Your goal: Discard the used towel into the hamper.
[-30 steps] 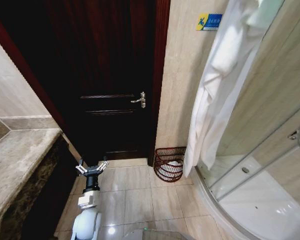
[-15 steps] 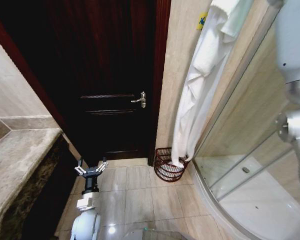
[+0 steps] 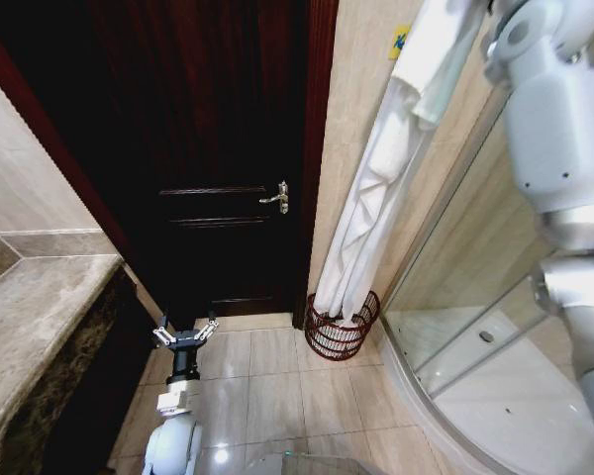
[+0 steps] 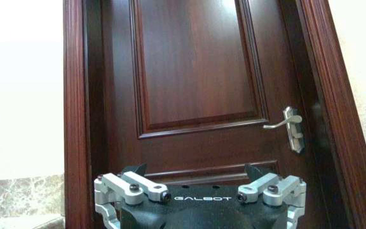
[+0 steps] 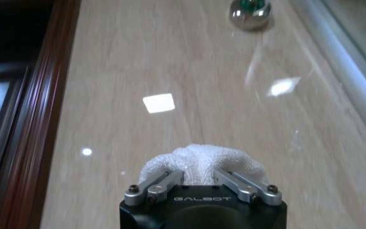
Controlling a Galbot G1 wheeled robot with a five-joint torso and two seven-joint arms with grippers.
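Note:
A long white towel (image 3: 376, 188) hangs from high up by the shower wall, and its lower end reaches into the mouth of the hamper (image 3: 337, 336). The hamper is a small round reddish-brown basket of open bars on the floor by the door frame. My right arm (image 3: 554, 129) is raised at the upper right. In the right wrist view my right gripper (image 5: 199, 172) is shut on a fold of the towel (image 5: 199, 160). My left gripper (image 3: 185, 334) hovers low over the tiles left of the hamper, open and with nothing in it (image 4: 196, 171).
A dark wooden door (image 3: 218, 148) with a metal handle (image 3: 274, 198) stands straight ahead. A marble counter (image 3: 30, 297) lies to the left. The glass shower enclosure (image 3: 495, 366) curves in at the right. Tiled floor (image 3: 277, 386) stretches in front of the hamper.
My right arm has swung left into view, carrying the towel with it. The towel's lower end has moved from beside the hamper to its mouth. The left arm has barely moved.

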